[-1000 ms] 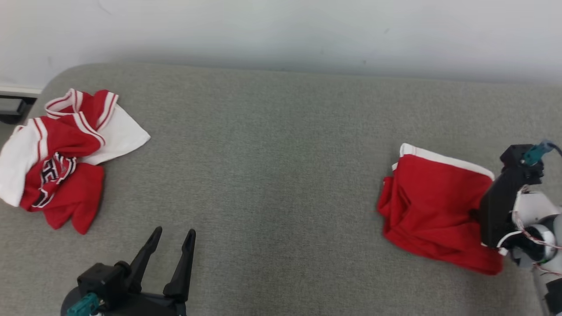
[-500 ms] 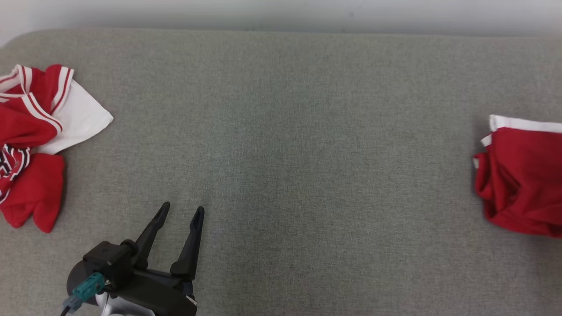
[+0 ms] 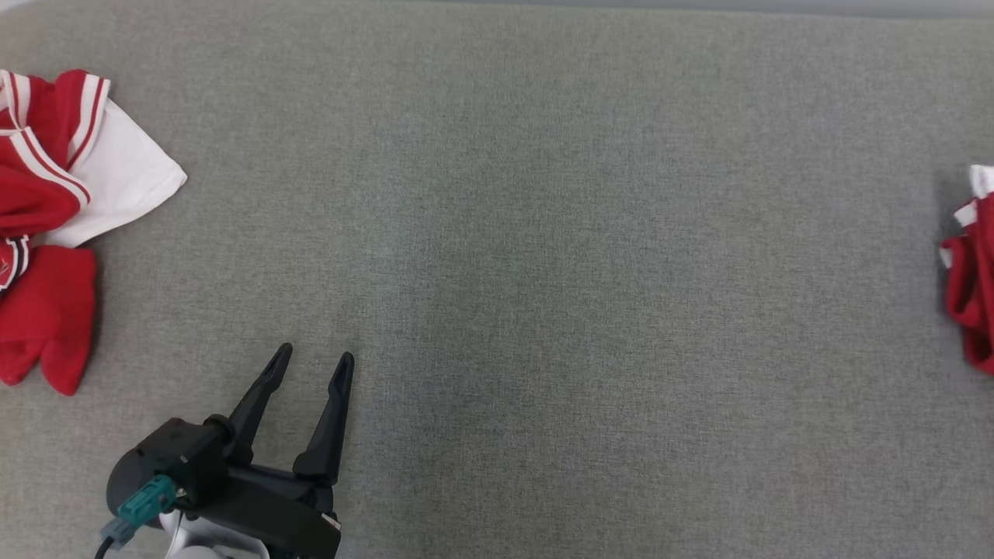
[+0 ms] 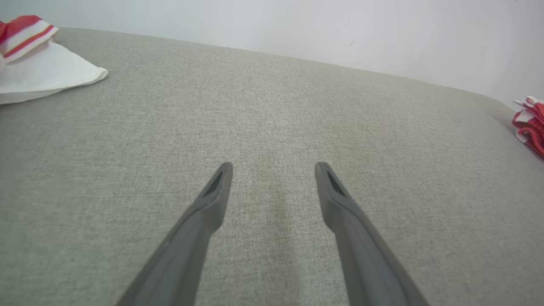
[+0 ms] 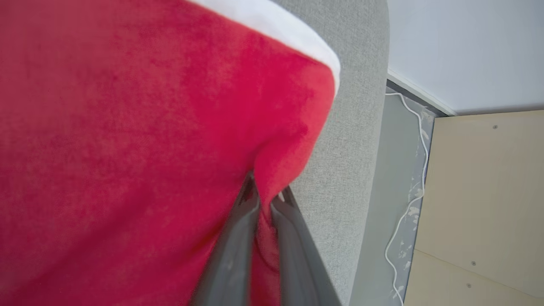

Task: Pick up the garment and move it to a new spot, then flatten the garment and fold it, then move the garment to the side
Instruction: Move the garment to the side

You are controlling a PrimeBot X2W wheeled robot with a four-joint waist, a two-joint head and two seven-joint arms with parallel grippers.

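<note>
The garment (image 3: 974, 295) is a folded red piece with a white band, lying at the far right edge of the head view on the grey cloth-covered table (image 3: 543, 233). In the right wrist view the garment (image 5: 127, 148) fills the left side, and my right gripper (image 5: 265, 191) is shut on a pinch of its red cloth near the table's right edge (image 5: 352, 148). My left gripper (image 3: 314, 353) hovers open over bare table at the lower left, far from the garment. In the left wrist view the left gripper (image 4: 274, 165) has nothing between its fingers, and the garment (image 4: 529, 125) peeks in at right.
A crumpled red-and-white jersey (image 3: 46, 217) lies at the table's left end; its white part (image 4: 38, 68) shows in the left wrist view. Beyond the table's right edge are the floor with a white cable (image 5: 403, 212) and a pale wooden panel (image 5: 488, 191).
The head camera has tilted down and closer. The folded garment has slid far to the right, pulled by my right gripper, which has left the head view. The left gripper has moved a little lower and sideways.
</note>
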